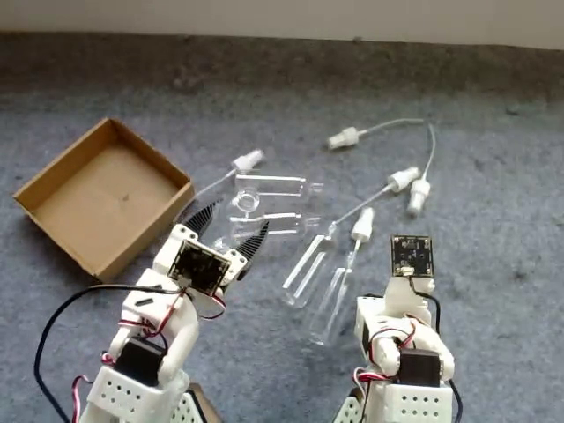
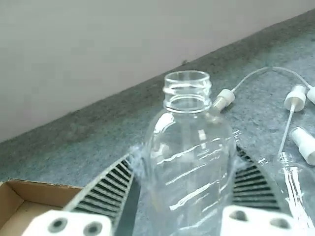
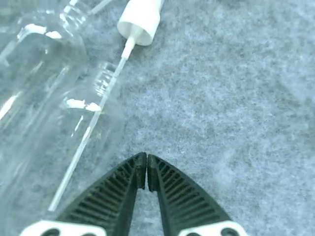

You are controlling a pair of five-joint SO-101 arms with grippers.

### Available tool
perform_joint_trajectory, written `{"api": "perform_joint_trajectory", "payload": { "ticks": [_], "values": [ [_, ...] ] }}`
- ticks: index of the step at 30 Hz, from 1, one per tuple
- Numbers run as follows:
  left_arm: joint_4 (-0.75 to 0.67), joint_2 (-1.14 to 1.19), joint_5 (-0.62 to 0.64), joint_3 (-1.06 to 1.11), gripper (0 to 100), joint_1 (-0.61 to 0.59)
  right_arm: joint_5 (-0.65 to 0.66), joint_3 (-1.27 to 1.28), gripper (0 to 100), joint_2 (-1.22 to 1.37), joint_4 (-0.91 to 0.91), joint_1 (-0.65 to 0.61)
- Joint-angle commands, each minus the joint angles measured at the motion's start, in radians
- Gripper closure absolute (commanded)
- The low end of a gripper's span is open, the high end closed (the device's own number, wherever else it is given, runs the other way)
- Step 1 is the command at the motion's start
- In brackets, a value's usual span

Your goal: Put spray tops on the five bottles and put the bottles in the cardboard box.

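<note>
A clear bottle is clasped between the part-open fingers of the left gripper, its open neck past the fingertips, just beside the cardboard box, whose brown floor is left bare. The right gripper is held with fingertips pressed together on nothing, beside two lying bottles on grey carpet. The carpet is bounded at its far edge by a pale wall, and white spray tops are scattered between.

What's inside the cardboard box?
From the high view, only the box's bare brown floor shows, and nothing lies on it. The near wall hides a thin strip of floor right beside it.
</note>
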Motion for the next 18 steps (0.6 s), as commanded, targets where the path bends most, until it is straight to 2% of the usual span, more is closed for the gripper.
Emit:
{"api": "perform_joint_trajectory", "payload": {
  "ticks": [1,5,9,14,18],
  "values": [
    [-0.095,-0.067,0.012,0.038,88,-0.012,0.012,0.13,99.2,-0.008,-0.001,0.01],
    [-0.095,-0.058,0.012,0.036,88,-0.012,0.012,0.13,99.2,-0.008,-0.01,0.012],
    [-0.094,-0.058,0.011,0.036,88,-0.012,0.038,0.113,99.2,-0.008,-0.107,0.012],
    [-0.092,-0.058,0.028,0.036,88,-0.012,0.333,0.033,99.1,-0.008,-0.176,0.013],
    [-0.101,-0.058,0.206,0.035,88,-0.013,0.407,0.019,99.1,-0.008,-0.18,0.013]
  ]
}}
